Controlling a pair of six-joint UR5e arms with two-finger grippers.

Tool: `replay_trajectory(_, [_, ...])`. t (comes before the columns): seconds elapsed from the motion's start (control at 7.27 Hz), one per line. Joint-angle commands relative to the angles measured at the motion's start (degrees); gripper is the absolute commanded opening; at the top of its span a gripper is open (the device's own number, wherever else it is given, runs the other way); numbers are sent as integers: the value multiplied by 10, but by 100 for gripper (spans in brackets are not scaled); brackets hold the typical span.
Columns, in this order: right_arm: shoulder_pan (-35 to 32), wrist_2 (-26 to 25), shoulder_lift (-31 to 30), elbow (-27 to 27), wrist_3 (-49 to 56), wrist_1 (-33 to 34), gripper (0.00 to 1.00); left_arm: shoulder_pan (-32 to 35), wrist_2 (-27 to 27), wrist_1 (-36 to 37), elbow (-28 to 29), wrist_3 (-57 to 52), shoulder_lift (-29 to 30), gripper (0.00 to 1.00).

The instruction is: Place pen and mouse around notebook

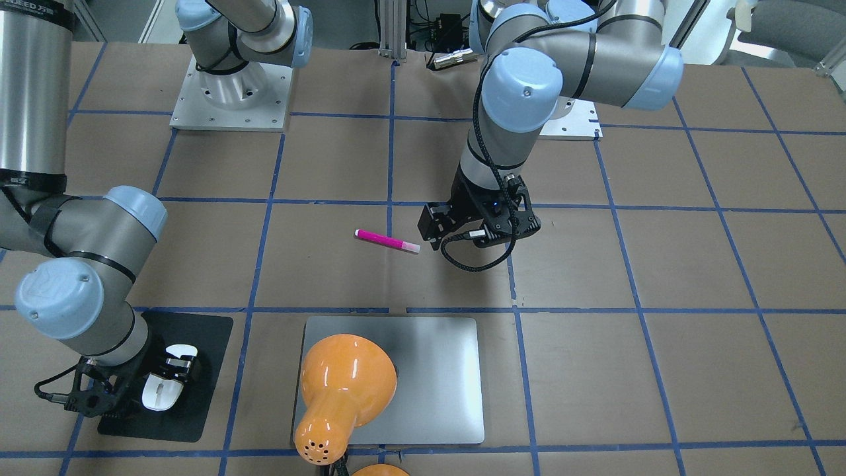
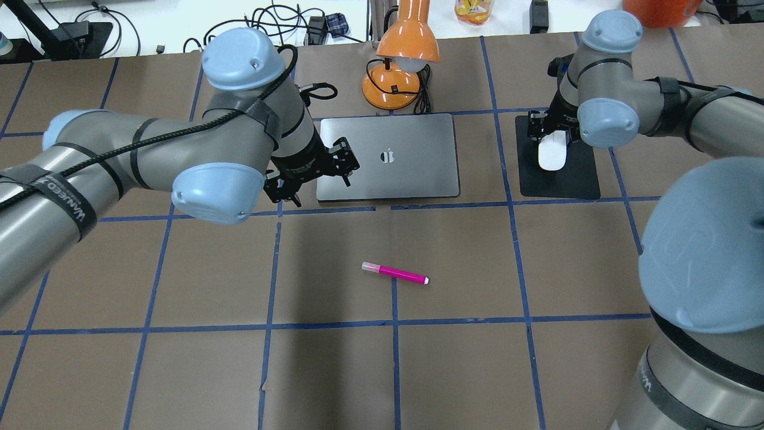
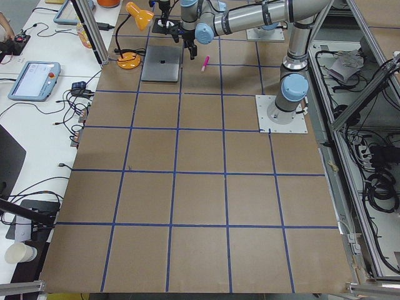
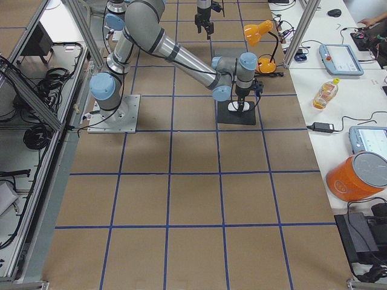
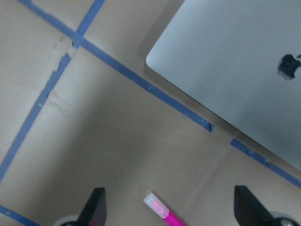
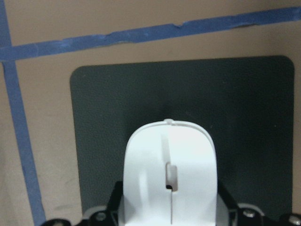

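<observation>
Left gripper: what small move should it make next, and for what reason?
Probably ease the left gripper over the pen and down. Its jaws stand open, and the pen lies free on the table, apart from the notebook, showing only partly at the wrist view's bottom edge.

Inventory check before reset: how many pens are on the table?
1. The pen lies on the bare table across a blue tape line, on the robot's side of the notebook. Parts of the table are hidden, so another could be out of sight.
</observation>
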State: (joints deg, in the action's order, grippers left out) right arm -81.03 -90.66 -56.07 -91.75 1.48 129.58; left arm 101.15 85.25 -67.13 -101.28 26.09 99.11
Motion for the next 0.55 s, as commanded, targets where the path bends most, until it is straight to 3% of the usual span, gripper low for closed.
replay_trajectory(0.0, [0, -1, 1, 3, 2, 1, 66, -8, 16, -61, 43, -85, -53, 100])
replay_trajectory(0.14, [0, -1, 1, -2, 5, 1, 67, -11, 30, -123, 69, -119, -79, 100])
replay_trajectory(0.41, [0, 1, 1, -5, 2, 7, 94, -35, 32, -158, 80, -194, -91, 100])
